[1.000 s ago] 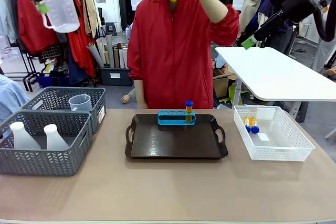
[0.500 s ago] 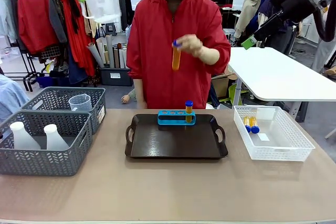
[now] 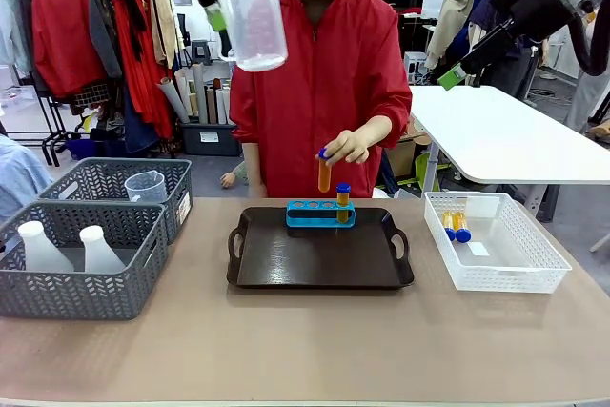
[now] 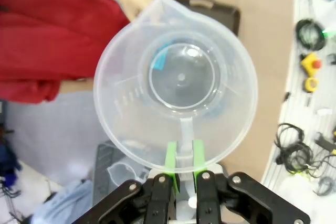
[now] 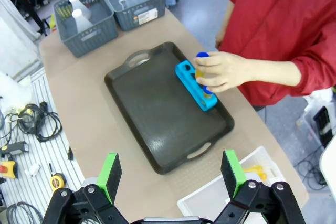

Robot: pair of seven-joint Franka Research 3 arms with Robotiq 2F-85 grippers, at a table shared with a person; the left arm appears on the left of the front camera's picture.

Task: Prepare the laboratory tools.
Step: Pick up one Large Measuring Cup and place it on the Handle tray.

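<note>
Left gripper (image 4: 184,162) is clamped tight on the handle of the clear plastic handled measuring beaker (image 3: 254,26). The beaker is carried high in the air in front of the person's shoulder, and the wrist view looks into its open mouth: empty. Right gripper (image 5: 170,169) hangs high over the table's right side, jaws spread wide with nothing between them. The person's hand (image 3: 351,147) holds a small blue-capped tube of orange liquid (image 3: 324,175) upright just above the bright blue tube rack (image 3: 313,214), which sits on the dark brown handled tray (image 3: 305,259). One capped tube (image 3: 343,199) stands in the rack's end hole. Two more tubes (image 3: 448,224) lie in the white mesh basket (image 3: 496,278). Two translucent white conical flasks (image 3: 98,250) wait in the near grey mesh basket (image 3: 76,293). Judged step: beaker in transit toward the tray while the person loads tubes. The next move calls for lowering the beaker onto a bare part of the tray, clear of the hand and the rack, and letting go only once its base is seated.
</note>
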